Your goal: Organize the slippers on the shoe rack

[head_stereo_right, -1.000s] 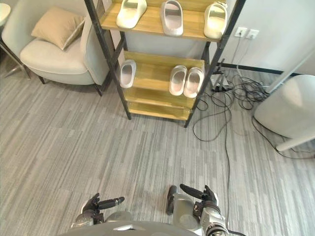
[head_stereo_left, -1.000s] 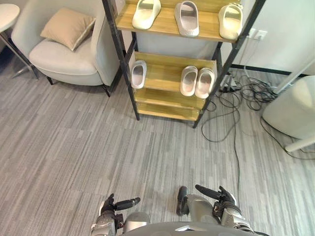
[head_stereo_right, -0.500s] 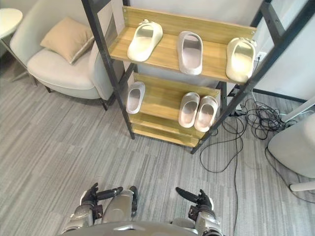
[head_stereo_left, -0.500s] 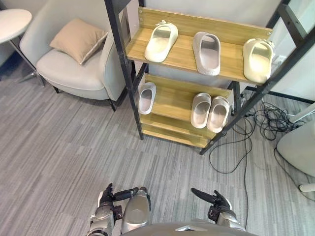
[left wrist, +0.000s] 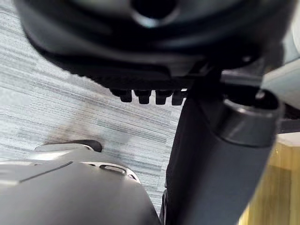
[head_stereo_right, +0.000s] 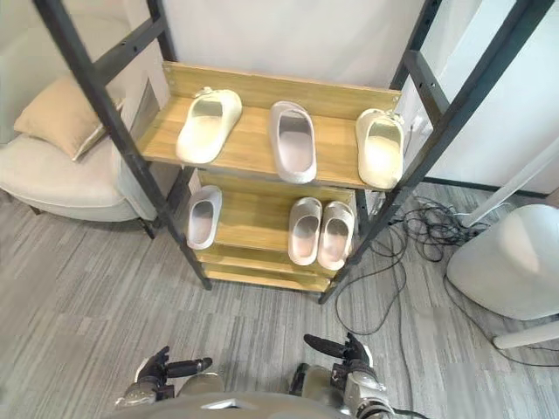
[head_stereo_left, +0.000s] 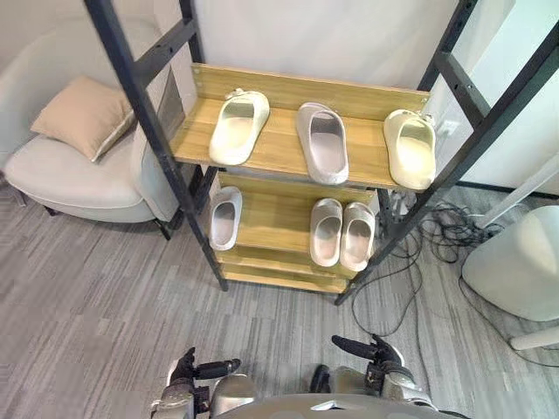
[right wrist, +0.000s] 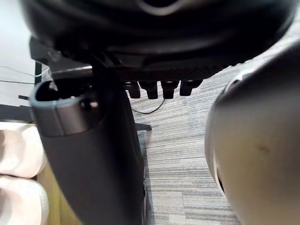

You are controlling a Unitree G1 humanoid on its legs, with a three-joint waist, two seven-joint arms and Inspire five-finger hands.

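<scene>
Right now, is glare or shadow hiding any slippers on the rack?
Left eye view: no glare; the top shelf is evenly lit, and its right cream slipper is bright but clearly outlined. Right eye view: the lower shelf sits in the top shelf's shade, yet the grey pair and the single slipper are plain to see.

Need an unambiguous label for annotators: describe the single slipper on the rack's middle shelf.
Find the black-framed shoe rack with wooden shelves, standing beside the pale armchair. On its middle shelf, look to the end nearest the armchair: the lone slipper lies there by the frame post. Unlike the pair touching side by side at the other end, it has no partner beside it.
</scene>
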